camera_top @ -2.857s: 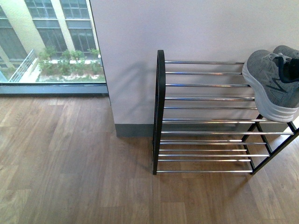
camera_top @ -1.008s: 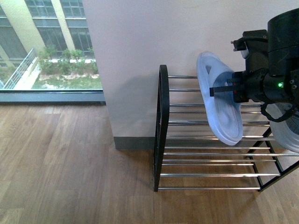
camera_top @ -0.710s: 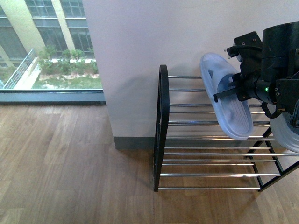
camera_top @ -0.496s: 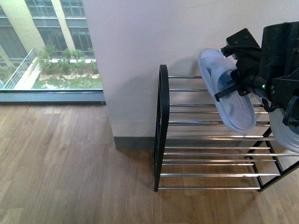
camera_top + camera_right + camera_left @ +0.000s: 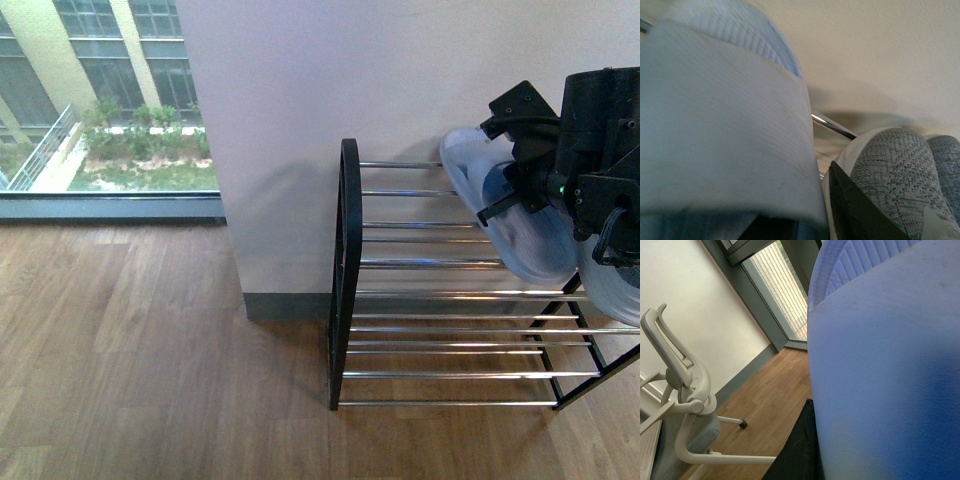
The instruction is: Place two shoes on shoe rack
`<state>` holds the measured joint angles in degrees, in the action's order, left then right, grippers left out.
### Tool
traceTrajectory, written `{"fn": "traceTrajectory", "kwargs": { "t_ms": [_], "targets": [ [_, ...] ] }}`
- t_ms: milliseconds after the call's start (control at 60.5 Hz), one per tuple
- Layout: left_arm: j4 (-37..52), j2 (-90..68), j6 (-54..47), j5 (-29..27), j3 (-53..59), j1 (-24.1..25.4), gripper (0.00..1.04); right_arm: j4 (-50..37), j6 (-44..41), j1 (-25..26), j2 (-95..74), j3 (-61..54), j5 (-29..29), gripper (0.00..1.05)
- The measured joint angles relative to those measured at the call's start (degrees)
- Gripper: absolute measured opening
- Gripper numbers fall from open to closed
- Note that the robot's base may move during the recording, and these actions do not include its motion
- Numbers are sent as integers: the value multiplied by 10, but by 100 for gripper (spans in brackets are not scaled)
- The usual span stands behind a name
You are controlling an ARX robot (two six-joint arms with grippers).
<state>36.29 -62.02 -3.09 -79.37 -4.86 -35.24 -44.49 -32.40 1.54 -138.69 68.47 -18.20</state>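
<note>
Over the right end of the shoe rack [image 5: 345, 270] our right arm reached in from the side, wrist level. The right claw [image 5: 505, 200] was clamped on a pale slipper [image 5: 530, 245], one dark finger lying across its upper side, which faced our front camera. A second pale slipper [image 5: 612, 295] hung lower at the picture's right edge. In the right wrist view both dark fingers [image 5: 855, 212] of the right claw showed beside a pale strap. The two shoes [image 5: 890, 175] sat side by side just beyond it, next to a chrome rod [image 5: 832, 125] and close to the wall.

Half a second before, the held slipper had stood steeper and further left. Nearly three seconds back, the grey shoes had been plain on the top shelf's right end, where the arm now partly covered them.

The rack's back met the wall. Its left-hand rods lay open, as did the wooden floor [image 5: 150, 360] in front.
</note>
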Motion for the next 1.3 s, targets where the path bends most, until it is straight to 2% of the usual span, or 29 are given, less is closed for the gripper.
{"fn": "traceTrajectory", "kwargs": {
  "t_ms": [248, 413, 512, 677, 793, 859, 892, 941, 1024, 1272, 1305],
  "targets": [
    [0, 0, 0, 0, 0, 0, 2, 56, 58, 0, 79, -43, 26, 54],
    [0, 0, 0, 0, 0, 0, 2, 150, 80, 22, 199, -104, 106, 79],
    [0, 0, 0, 0, 0, 0, 2, 189, 75, 63, 311, -153, 155, 97],
    [0, 0, 0, 0, 0, 0, 2, 200, 79, 123, 422, -206, 191, 95],
    [0, 0, 0, 0, 0, 0, 2, 304, 152, 158, 563, -254, 270, 95],
    [0, 0, 0, 0, 0, 0, 2, 297, 207, 165, 621, -270, 300, 94],
    [0, 0, 0, 0, 0, 0, 2, 210, 234, 165, 632, -296, 334, 87],
    [0, 0, 0, 0, 0, 0, 2, 90, 273, 158, 646, -349, 340, 77],
    [0, 0, 0, 0, 0, 0, 2, 13, 295, 142, 662, -408, 335, 65],
    [0, 0, 0, 0, 0, 0, 2, -17, 315, 99, 742, -507, 292, 28],
    [0, 0, 0, 0, 0, 0, 2, -17, 316, 90, 759, -525, 284, 19]
  ]
}}
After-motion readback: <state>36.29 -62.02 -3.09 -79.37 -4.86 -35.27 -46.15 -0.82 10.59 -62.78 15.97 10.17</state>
